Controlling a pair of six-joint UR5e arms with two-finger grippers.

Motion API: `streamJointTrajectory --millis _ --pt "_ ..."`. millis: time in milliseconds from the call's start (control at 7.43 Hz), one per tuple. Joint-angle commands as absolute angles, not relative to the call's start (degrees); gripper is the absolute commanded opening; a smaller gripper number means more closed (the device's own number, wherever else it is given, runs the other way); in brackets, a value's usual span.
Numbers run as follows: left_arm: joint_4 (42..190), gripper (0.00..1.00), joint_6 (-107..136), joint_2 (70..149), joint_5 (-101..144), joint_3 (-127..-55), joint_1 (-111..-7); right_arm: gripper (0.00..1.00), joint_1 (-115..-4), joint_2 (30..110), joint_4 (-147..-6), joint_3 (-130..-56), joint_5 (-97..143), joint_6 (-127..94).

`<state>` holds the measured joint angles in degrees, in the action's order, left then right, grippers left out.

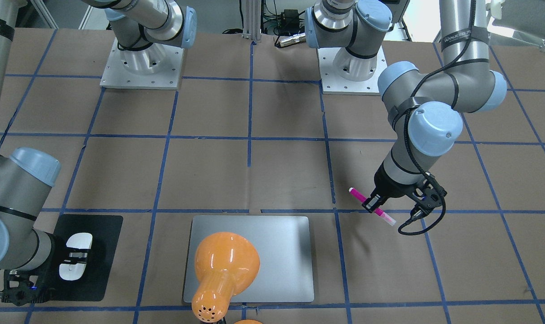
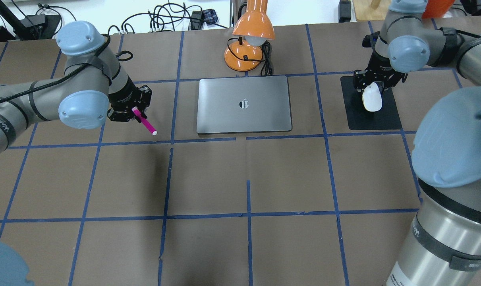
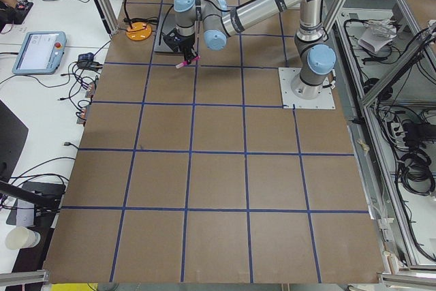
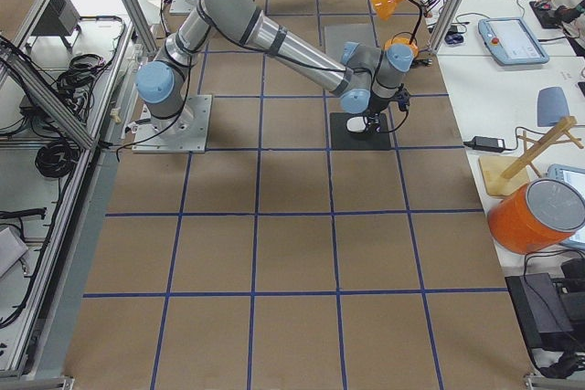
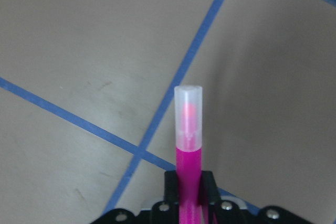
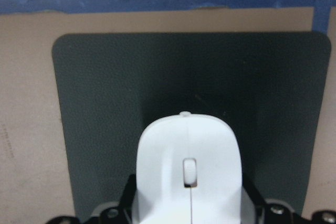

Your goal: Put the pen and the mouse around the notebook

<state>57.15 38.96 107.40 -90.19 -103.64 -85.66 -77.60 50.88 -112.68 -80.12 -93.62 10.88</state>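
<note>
The silver-grey notebook [image 2: 224, 107] lies closed and flat on the table, also seen in the front view [image 1: 286, 252]. My left gripper [image 2: 136, 113] is shut on the magenta pen [image 2: 145, 125], holding it tilted above the table to the notebook's left in the overhead view. The left wrist view shows the pen [image 5: 188, 145] with its pale cap pointing away. The white mouse [image 2: 372, 99] is over the black mat [image 2: 383, 119], right of the notebook. My right gripper [image 2: 370, 85] is shut on it, its fingers against both sides of the mouse [image 6: 189, 171].
An orange desk lamp [image 2: 250, 43] stands just beyond the notebook's far edge, its head [image 1: 225, 265] overhanging the notebook in the front view. Blue tape lines grid the brown table. The arm bases [image 1: 141, 63] stand at the robot's side.
</note>
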Motion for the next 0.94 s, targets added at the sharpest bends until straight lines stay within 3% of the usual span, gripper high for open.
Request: streamJointTrajectory --millis 0,269,404,808 --pt "57.2 0.0 52.6 107.7 -89.1 -103.9 -91.7 0.56 -77.4 50.8 -112.9 -80.9 -93.7 10.8" --pt "56.6 0.0 67.4 107.8 -88.7 -103.9 -98.1 0.9 -77.4 51.0 -113.2 -81.2 -93.8 10.1" --pt "56.3 0.0 72.5 107.8 -88.8 -103.9 -101.2 1.0 -77.4 51.2 -113.1 -80.9 -93.8 10.1" --pt "56.3 0.0 87.7 109.9 -88.9 -103.8 -108.8 1.0 -77.7 53.0 -111.5 -80.1 -93.6 10.1"
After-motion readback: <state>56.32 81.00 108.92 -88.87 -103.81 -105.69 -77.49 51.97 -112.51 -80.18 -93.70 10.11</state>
